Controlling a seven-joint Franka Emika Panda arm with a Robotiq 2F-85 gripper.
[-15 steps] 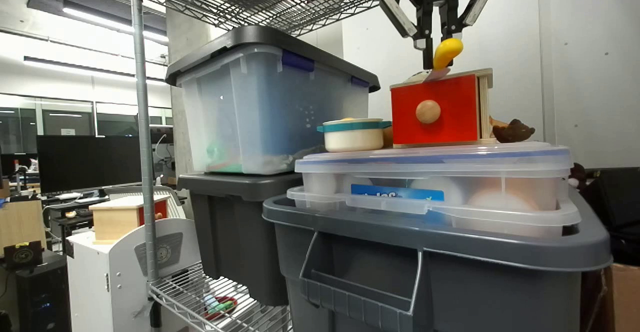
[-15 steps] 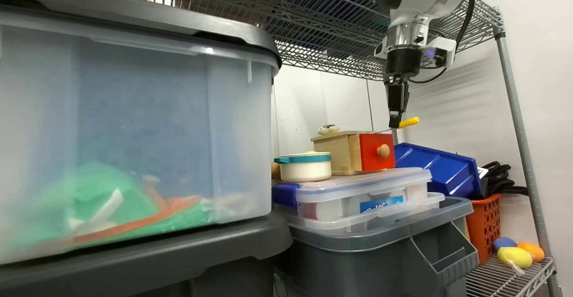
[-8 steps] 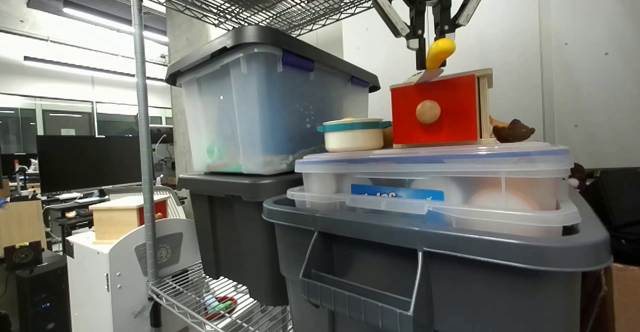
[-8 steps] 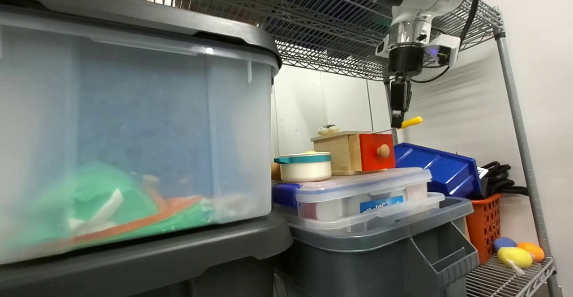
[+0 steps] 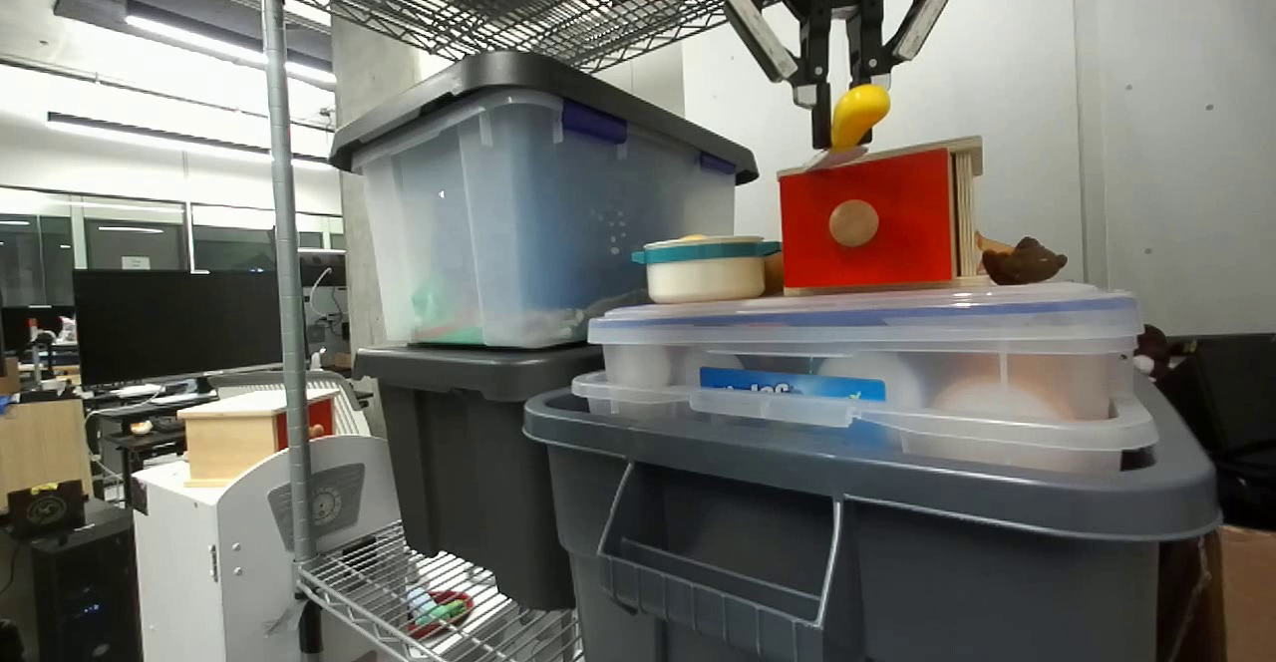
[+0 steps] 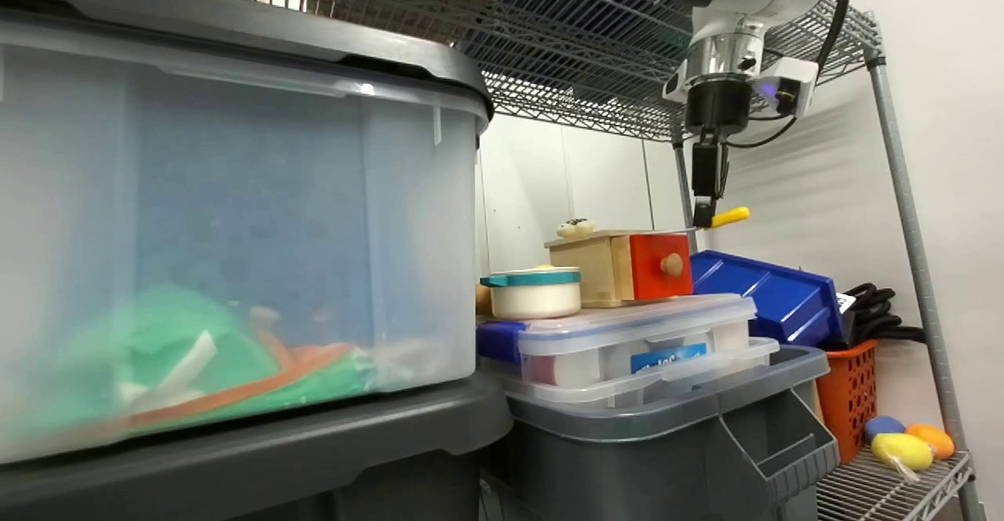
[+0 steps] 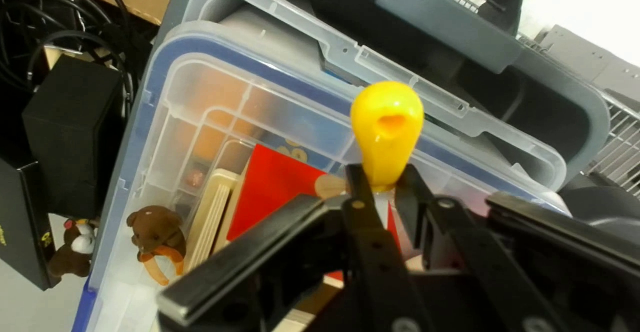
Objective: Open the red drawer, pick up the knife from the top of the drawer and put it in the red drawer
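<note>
Yellow at the handle (image 5: 862, 109): note knife (image 7: 386, 147) pinched in gripper (image 5: 842, 136) at the handle's narrow root, presumably for a firm hold, with blade (image 5: 835, 158) directed back toward the box (image 6: 584, 271). Locate red drawer (image 5: 902, 218) below gripper, raised on clear plastic tub (image 5: 748, 333), apparently for easier reach. Check for an opening before lowering the knife: judged shut or barely pulled out, hence liable to block the blade.

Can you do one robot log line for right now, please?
fingers: closed on knife; knife: not yet in red drawer; teal-rimmed pot: beside red drawer
</note>
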